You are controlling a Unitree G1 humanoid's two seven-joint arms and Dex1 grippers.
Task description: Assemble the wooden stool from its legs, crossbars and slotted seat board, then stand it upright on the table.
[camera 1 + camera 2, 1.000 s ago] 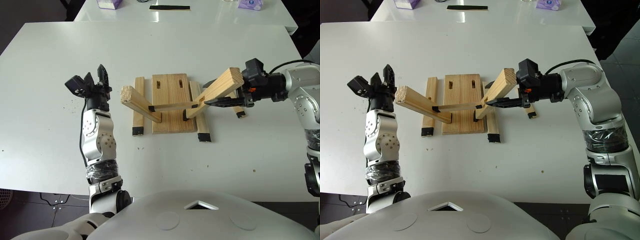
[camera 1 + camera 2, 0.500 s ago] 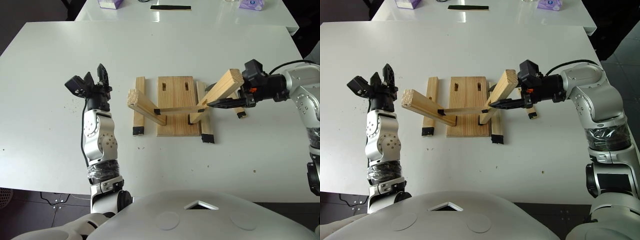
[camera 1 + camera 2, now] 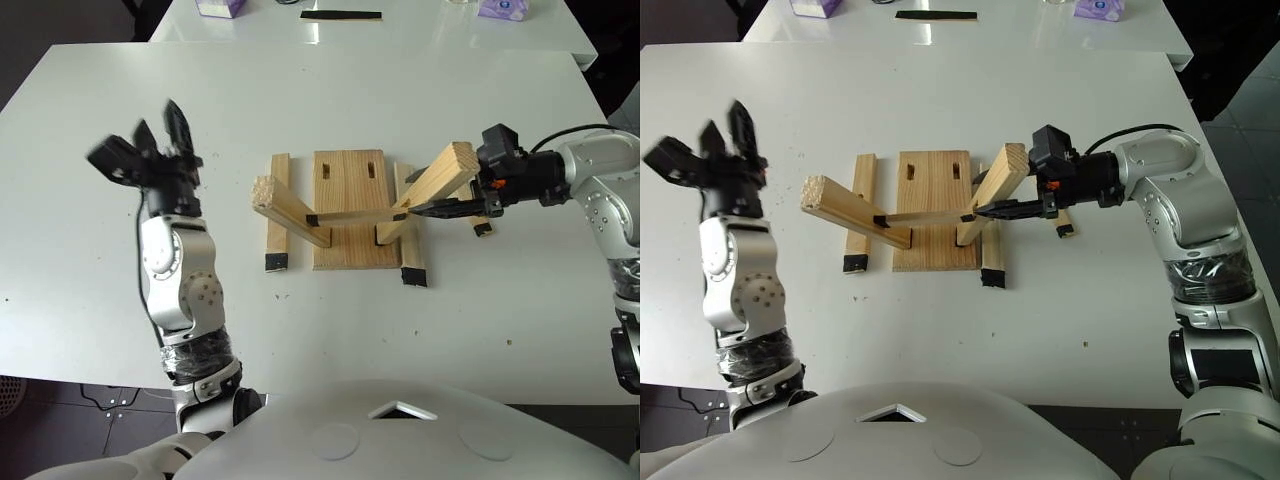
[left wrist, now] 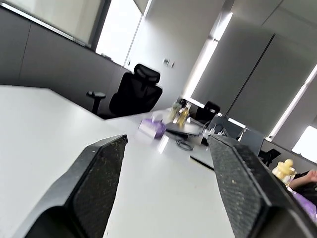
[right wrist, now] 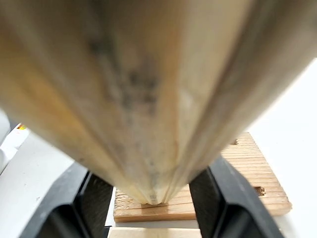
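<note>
My right gripper (image 3: 422, 207) is clamped on one leg (image 3: 435, 185) of the two crossbar-joined (image 3: 350, 214) legs, tilted over the seat board (image 3: 350, 245) mid-tabletop (image 3: 300, 90); the left gripper (image 3: 150, 160) is spread wide and empty, towards the left edge; the wood is probably stiff and light with loose joints, so I'd grip beside the joint.

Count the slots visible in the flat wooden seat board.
2: left slot and right slot, both near the seat board's far edge. The held wooden leg frame may hide more.

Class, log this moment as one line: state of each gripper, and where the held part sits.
right gripper: shut on stool leg, tilted over seat board | left gripper: open, empty | seat board: flat on table
</note>
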